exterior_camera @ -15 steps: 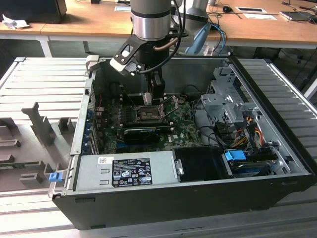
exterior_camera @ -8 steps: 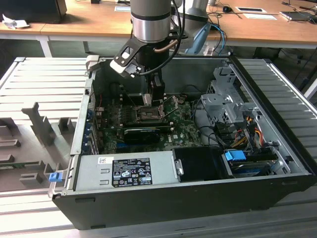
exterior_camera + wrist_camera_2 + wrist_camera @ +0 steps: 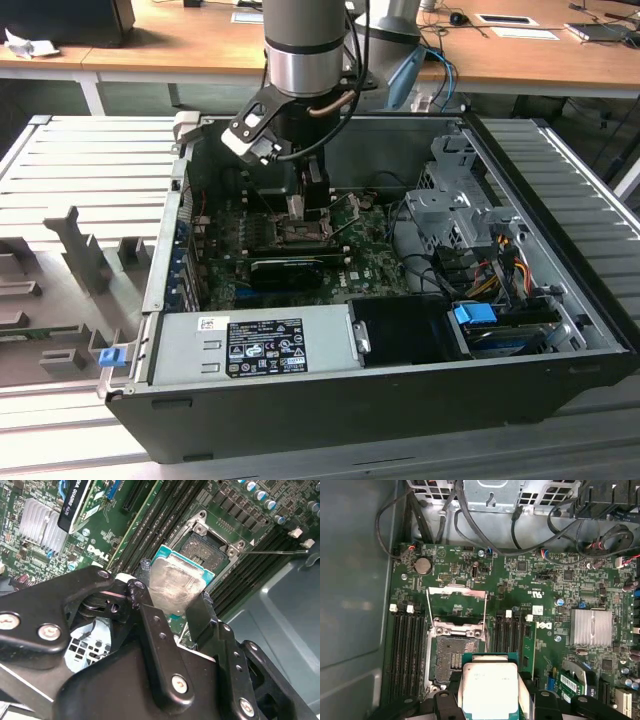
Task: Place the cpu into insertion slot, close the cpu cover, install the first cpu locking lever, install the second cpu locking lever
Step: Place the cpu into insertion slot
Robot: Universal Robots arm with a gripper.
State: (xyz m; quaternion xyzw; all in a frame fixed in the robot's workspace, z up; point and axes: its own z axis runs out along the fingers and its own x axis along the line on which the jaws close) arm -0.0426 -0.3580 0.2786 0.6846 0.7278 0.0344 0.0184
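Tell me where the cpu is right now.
In both wrist views the cpu sits clamped in the gripper, at the edge of the open socket flanked by memory slots.

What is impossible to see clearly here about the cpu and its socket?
1. First wrist view: the cpu is cut off by the picture's edge and covers part of the socket.
2. Exterior view: the gripper blocks the cpu.
3. Both wrist views: the cpu's height above the socket cannot be told.

The cpu (image 3: 490, 687) by the socket (image 3: 452, 655)
The tool (image 3: 487, 701) is holding it just above, memory slots (image 3: 407, 650) flanking the socket.
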